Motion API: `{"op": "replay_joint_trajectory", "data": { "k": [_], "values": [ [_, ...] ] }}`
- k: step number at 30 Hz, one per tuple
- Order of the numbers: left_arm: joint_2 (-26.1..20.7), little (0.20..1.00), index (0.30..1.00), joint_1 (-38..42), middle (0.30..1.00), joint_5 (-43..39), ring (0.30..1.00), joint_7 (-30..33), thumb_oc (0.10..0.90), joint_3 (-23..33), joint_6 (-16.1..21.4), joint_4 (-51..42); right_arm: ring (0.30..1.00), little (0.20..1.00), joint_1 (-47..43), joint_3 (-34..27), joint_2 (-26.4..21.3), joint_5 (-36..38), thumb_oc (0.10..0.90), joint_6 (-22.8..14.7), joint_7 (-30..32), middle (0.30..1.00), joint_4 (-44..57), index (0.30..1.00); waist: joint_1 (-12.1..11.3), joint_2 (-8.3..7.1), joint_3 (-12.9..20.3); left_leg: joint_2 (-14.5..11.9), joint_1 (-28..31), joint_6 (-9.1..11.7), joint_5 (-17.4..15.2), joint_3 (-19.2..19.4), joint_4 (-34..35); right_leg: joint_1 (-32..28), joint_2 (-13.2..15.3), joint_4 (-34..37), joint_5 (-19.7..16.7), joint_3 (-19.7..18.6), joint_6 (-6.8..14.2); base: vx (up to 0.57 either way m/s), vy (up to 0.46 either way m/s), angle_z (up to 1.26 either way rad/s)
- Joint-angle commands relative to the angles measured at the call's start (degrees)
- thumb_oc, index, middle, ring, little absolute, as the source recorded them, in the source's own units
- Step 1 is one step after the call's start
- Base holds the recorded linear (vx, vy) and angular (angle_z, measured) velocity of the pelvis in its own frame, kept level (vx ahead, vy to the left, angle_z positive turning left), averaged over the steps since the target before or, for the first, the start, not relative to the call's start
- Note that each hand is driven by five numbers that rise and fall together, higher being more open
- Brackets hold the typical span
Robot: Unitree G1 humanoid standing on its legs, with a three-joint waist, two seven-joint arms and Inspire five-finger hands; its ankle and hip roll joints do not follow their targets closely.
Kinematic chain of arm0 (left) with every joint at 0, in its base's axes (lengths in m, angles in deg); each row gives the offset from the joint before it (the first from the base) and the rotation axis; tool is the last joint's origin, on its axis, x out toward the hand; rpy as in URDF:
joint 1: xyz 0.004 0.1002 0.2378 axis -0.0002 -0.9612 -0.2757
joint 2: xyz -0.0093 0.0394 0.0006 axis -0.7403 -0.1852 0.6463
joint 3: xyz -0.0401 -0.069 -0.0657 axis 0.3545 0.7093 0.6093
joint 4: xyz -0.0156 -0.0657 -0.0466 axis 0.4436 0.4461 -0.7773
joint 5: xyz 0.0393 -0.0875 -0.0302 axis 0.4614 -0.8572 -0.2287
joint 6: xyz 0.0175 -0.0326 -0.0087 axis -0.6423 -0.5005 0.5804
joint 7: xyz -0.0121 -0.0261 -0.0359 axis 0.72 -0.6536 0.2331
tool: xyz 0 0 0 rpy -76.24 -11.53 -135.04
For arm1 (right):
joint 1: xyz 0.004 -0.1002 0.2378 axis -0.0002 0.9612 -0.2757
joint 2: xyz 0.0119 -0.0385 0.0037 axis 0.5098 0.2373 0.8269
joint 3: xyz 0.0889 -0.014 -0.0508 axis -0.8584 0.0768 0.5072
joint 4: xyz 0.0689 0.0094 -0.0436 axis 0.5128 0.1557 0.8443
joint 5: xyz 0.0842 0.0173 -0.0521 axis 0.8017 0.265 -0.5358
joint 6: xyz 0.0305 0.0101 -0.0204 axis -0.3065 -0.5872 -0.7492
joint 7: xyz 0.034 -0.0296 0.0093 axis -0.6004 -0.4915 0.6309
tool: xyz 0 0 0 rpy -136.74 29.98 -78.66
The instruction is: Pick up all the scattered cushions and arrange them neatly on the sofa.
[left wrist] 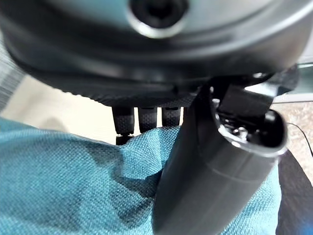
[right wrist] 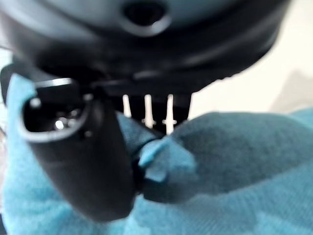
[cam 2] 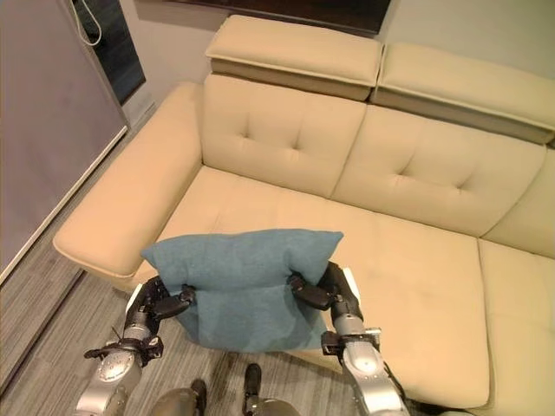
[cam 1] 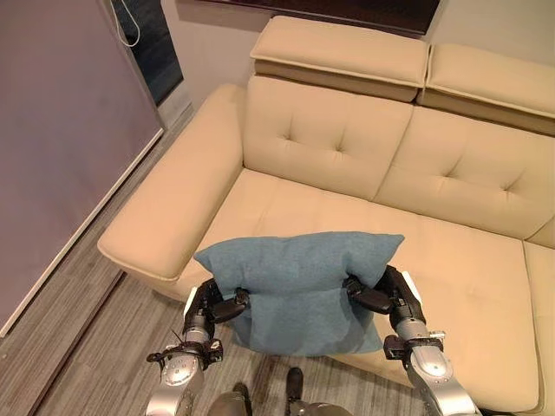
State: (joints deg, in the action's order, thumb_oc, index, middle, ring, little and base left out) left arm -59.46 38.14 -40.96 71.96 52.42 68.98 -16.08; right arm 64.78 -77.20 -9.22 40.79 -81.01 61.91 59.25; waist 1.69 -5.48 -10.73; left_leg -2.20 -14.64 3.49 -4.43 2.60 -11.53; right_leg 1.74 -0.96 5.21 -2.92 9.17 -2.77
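Teal cushion held over the front edge of the beige sofa point(cam 1: 364, 165), low in the middle of the frame.

The teal cushion point(cam 1: 299, 282) lies with its long axis left to right, lower part hanging toward the bottom edge. The left hand point(cam 1: 217, 305) and right hand point(cam 1: 381, 293) each pinch one side, thumb point(left wrist: 205, 176) and fingers point(left wrist: 146, 117) clamped on fabric.

Count, items in view: 1 blue cushion point(cam 1: 299, 282), pinched betw. my 2 hands, i.e. my left hand point(cam 1: 211, 305) and my right hand point(cam 1: 388, 293). 1 beige sofa point(cam 1: 347, 156), w/ 2 headrests, 2 tufted back panels, 1 armrest point(cam 1: 173, 199).
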Motion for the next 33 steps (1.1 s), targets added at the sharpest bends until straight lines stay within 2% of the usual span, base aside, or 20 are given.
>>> {"op": "replay_joint_trajectory", "data": {
  "k": [1, 3, 6, 11, 13, 14, 15, 18, 20, 21, 23, 24, 26, 27, 33],
  "values": [
    [-1.84, 0.3, 0.3, 3.07, 0.3, 1.42, 0.3, -1.86, 0.4, 0.17, 4.31, -7.25, 0.3, 0.3, -3.73, -2.26, 1.59, 1.8, 0.4, -7.4, 1.15, 0.3, 7.47, 0.3, -2.03, -0.05, 4.75, 1.84, -0.94, -0.32, 5.25, -3.18, 4.26, -3.01, 1.7, -5.15, 7.72, -4.3, 7.12, 0.21, 0.102, -0.22],
    [-1.9, 0.3, 0.3, 2.82, 0.3, 1.39, 0.3, -1.43, 0.4, 0.48, 4.49, -7.82, 0.3, 0.3, -4.36, -2.19, 1.66, 1.47, 0.4, -7.18, 1.67, 0.3, 6.92, 0.3, -2.75, 0.21, 4.55, 2.46, -2.81, 0.15, 6.35, -4.76, 4.64, -4.08, 1.79, -5.75, 8.72, -5.45, 6.98, 0.24, 0.141, -0.38],
    [-2.26, 0.3, 0.3, 1.63, 0.3, 1.37, 0.3, -1.97, 0.4, 0.99, 4.45, -7.99, 0.3, 0.3, -4.05, -2.04, 2.12, 0.99, 0.4, -7.08, 0.92, 0.3, 7.5, 0.3, -3.14, 0.74, 5.67, 2.36, 0.18, -0.3, 6.6, -5.35, 6.7, -5.11, 2.55, -7.43, 9.59, -6.54, 7.5, 0.26, 0.199, -0.55],
    [-3.73, 0.3, 0.3, 1.24, 0.3, 1.19, 0.3, -2.33, 0.4, 1.67, 4.23, -8.44, 0.3, 0.3, -4.75, -1.21, 3.63, 0.73, 0.4, -6.61, -0.06, 0.3, 8.2, 0.3, -3.94, 0.27, 6.03, 3.67, 2.33, -2.54, 3.12, -3.59, 3.83, -4.25, 5.73, -12.68, 9.77, -8.56, 9.53, 0.18, 0.22, -0.42],
    [-4.08, 0.3, 0.3, 1.36, 0.3, 1.21, 0.3, -2.25, 0.4, 1.89, 4.15, -8.6, 0.3, 0.3, -5.37, -1.0, 4.17, 0.87, 0.4, -6.65, -0.53, 0.3, 8.69, 0.3, -4.01, 0.29, 5.85, 4.0, 3.6, -3.72, 1.63, -2.58, 3.12, -2.55, 6.6, -16.24, 8.64, -9.69, 10.26, 0.09, 0.232, -0.36],
    [-4.49, 0.3, 0.3, 1.27, 0.3, 1.14, 0.3, -1.92, 0.4, 2.46, 4.27, -9.03, 0.3, 0.3, -6.28, -0.6, 4.59, 0.97, 0.4, -6.7, -0.83, 0.3, 8.93, 0.3, -3.76, 0.71, 5.24, 4.07, 4.37, -4.8, 0.72, -1.54, 2.54, -0.09, 7.45, -20.7, 6.39, -9.81, 11.11, 0.04, 0.179, -0.32],
    [-4.5, 0.3, 0.3, 1.28, 0.3, 1.13, 0.3, -1.93, 0.4, 2.47, 4.28, -9.03, 0.3, 0.3, -6.29, -0.6, 4.59, 0.97, 0.4, -6.68, -0.82, 0.3, 8.95, 0.3, -3.88, 0.68, 5.23, 4.06, 4.36, -4.82, 0.67, -1.41, 2.51, 0.04, 7.46, -20.87, 6.46, -9.96, 11.13, 0.02, 0.183, -0.24],
    [-4.7, 0.3, 0.3, 0.84, 0.3, 0.9, 0.3, -1.74, 0.4, 3.49, 4.58, -9.05, 0.3, 0.3, -6.96, 0.35, 5.07, 0.51, 0.4, -6.82, -1.24, 0.3, 9.08, 0.3, -4.19, 1.32, 4.55, 3.26, 5.88, -5.56, -0.25, 0.33, 2.71, 3.19, 8.91, -24.25, 4.69, -7.23, 11.99, 0.0, 0.113, -0.61],
    [-4.3, 0.3, 0.3, 0.36, 0.3, 0.91, 0.3, -1.87, 0.4, 3.86, 4.7, -8.7, 0.3, 0.3, -7.1, 0.8, 5.19, -0.05, 0.4, -6.68, -1.53, 0.3, 8.78, 0.3, -4.13, 1.63, 4.74, 3.01, 8.05, -5.64, -0.67, 1.29, 3.96, 4.5, 9.24, -22.14, 5.01, -4.11, 11.76, 0.08, 0.102, -0.62],
    [-4.07, 0.3, 0.3, 0.16, 0.3, 0.99, 0.3, -1.67, 0.4, 3.84, 4.8, -8.43, 0.3, 0.3, -7.22, 1.19, 4.99, -0.18, 0.4, -6.73, -1.57, 0.3, 8.19, 0.3, -3.74, 1.7, 4.77, 3.35, 10.13, -5.63, -0.78, 2.13, 5.71, 6.11, 8.06, -18.8, 5.23, -1.72, 11.34, 0.09, 0.064, -0.48],
    [-4.01, 0.3, 0.3, 0.41, 0.3, 1.02, 0.3, -2.02, 0.4, 3.98, 4.95, -8.57, 0.3, 0.3, -7.13, 0.91, 5.14, 0.13, 0.4, -6.51, -1.67, 0.3, 7.7, 0.3, -3.74, 1.71, 4.64, 3.32, 10.33, -5.39, -0.53, 2.32, 5.89, 5.25, 8.3, -16.84, 5.43, -0.09, 11.8, 0.03, -0.001, -0.42],
    [-2.94, 0.3, 0.3, 0.1, 0.3, 1.38, 0.3, -2.51, 0.4, 3.56, 4.7, -8.65, 0.3, 0.3, -5.99, 0.27, 5.17, -0.2, 0.4, -6.77, -1.71, 0.3, 7.95, 0.3, -3.28, 1.32, 5.49, 4.05, 11.63, -4.84, 0.28, 2.31, 8.53, 2.29, 6.93, -11.96, 5.53, -0.6, 11.11, 0.01, -0.034, -0.25],
    [-2.59, 0.3, 0.3, 0.42, 0.3, 0.95, 0.3, -2.22, 0.4, 3.76, 4.89, -8.65, 0.3, 0.3, -6.05, -0.2, 4.82, -0.37, 0.4, -6.73, -1.23, 0.3, 7.99, 0.3, -3.57, 1.37, 5.79, 4.17, 12.11, -4.68, 0.89, 2.29, 9.7, 1.71, 6.55, -10.74, 5.14, -0.79, 11.23, 0.07, -0.047, 0.17],
    [-2.15, 0.3, 0.3, 0.07, 0.3, 1.01, 0.3, -2.68, 0.4, 3.43, 4.86, -8.98, 0.3, 0.3, -5.58, -0.58, 4.65, -0.03, 0.4, -6.66, -0.79, 0.3, 8.09, 0.3, -3.37, 1.84, 7.45, 4.38, 14.02, -4.21, 1.81, 2.32, 13.5, -0.77, 5.89, -6.94, 4.81, -0.01, 11.02, 0.11, -0.056, 0.25],
    [-2.03, 0.3, 0.3, 1.21, 0.3, 1.4, 0.3, -1.51, 0.4, 3.25, 4.85, -10.57, 0.3, 0.3, -5.59, -0.63, 3.88, -0.21, 0.4, -6.18, 0.33, 0.3, 7.6, 0.3, -3.03, 2.71, 8.42, 4.06, 16.75, -3.36, 2.17, 1.88, 16.53, -3.94, 5.06, -2.2, 4.2, 0.5, 10.63, 0.1, -0.05, 0.03]
  ]
}}
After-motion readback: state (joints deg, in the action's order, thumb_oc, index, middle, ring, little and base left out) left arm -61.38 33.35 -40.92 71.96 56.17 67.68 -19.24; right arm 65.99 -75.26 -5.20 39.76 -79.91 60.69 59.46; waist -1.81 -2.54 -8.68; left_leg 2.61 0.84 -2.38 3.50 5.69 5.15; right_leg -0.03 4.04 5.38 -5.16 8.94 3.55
